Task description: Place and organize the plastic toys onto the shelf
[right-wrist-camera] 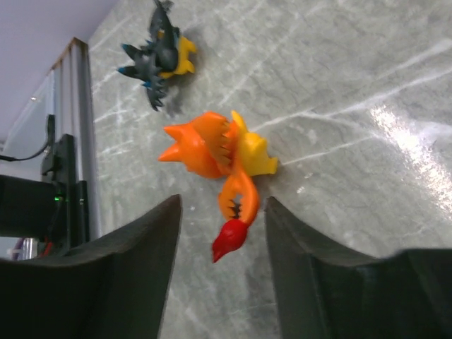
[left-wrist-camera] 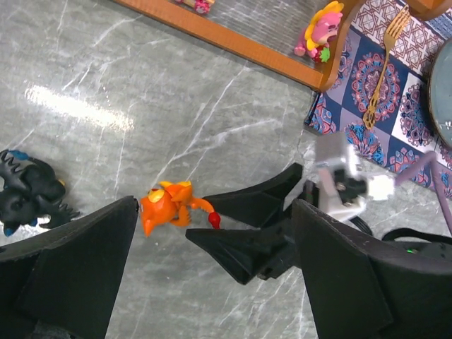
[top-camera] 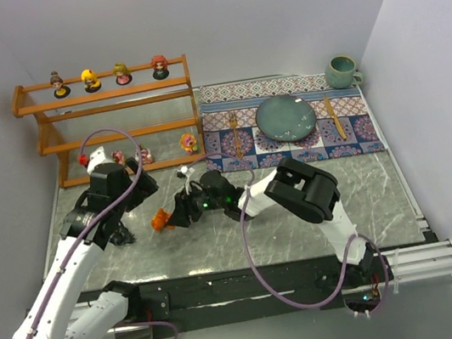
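Observation:
An orange creature toy (top-camera: 161,220) (left-wrist-camera: 166,207) (right-wrist-camera: 212,152) lies on the marble table in front of the shelf (top-camera: 113,106). Its red tail tip (right-wrist-camera: 229,240) sits between the fingers of my right gripper (top-camera: 179,215) (right-wrist-camera: 224,212), which is open with a gap on both sides of the tail. My left gripper (top-camera: 140,213) (left-wrist-camera: 215,212) is open wide higher up and holds nothing. A dark-blue creature (left-wrist-camera: 28,198) (right-wrist-camera: 159,46) lies just left of it. Several dolls (top-camera: 91,79) stand on the top tier, and pink toys (top-camera: 145,155) (left-wrist-camera: 321,32) are on the bottom one.
A patterned placemat (top-camera: 358,131) at the back right carries a teal plate (top-camera: 285,117), a fork (top-camera: 236,133) and a wooden utensil (top-camera: 334,118). Behind it stands a teal mug (top-camera: 341,72). The left gripper is well above the right one, which is down at the orange toy.

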Robot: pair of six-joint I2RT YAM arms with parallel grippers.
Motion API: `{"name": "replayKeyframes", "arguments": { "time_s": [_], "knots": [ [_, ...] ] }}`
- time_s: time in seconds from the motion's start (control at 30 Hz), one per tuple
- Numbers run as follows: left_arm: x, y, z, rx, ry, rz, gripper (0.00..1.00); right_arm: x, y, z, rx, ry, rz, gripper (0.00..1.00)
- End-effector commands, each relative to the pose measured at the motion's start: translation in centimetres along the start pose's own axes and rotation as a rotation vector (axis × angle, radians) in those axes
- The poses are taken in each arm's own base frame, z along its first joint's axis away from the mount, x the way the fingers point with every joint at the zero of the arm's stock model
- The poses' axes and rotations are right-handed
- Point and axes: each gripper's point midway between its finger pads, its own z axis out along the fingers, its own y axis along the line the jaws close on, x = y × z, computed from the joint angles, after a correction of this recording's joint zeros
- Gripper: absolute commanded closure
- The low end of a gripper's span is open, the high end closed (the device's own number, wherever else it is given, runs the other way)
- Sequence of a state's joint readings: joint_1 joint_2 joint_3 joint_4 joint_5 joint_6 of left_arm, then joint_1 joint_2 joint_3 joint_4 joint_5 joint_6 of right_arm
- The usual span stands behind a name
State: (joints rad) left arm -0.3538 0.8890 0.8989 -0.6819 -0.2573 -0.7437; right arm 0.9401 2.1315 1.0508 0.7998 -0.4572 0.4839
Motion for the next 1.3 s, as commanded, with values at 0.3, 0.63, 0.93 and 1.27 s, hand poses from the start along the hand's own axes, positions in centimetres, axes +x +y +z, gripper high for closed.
{"name": "replayKeyframes", "arguments": {
  "time_s": [0.3,0.63,0.93,1.27],
  "knots": [
    [-0.6,-1.4,-0.5,0.143,-0.069,0.097,0.01,-2.7,0.2,-0.3,-0.049,-0.051,-0.013,0.87],
    [0.1,-3.4,-0.7,0.331,-0.124,0.212,0.03,-5.3,0.7,-6.2,-0.037,-0.015,0.209,1.0],
    [1.1,-7.2,-1.3,0.556,-0.196,0.407,0.03,-2.9,-0.6,-14.3,0.081,0.171,0.539,1.0],
    [4.6,-13.0,-3.2,0.8,-0.263,0.676,0.03,-6.2,-0.3,-21.7,0.126,0.158,0.685,1.0]
  ]
}}
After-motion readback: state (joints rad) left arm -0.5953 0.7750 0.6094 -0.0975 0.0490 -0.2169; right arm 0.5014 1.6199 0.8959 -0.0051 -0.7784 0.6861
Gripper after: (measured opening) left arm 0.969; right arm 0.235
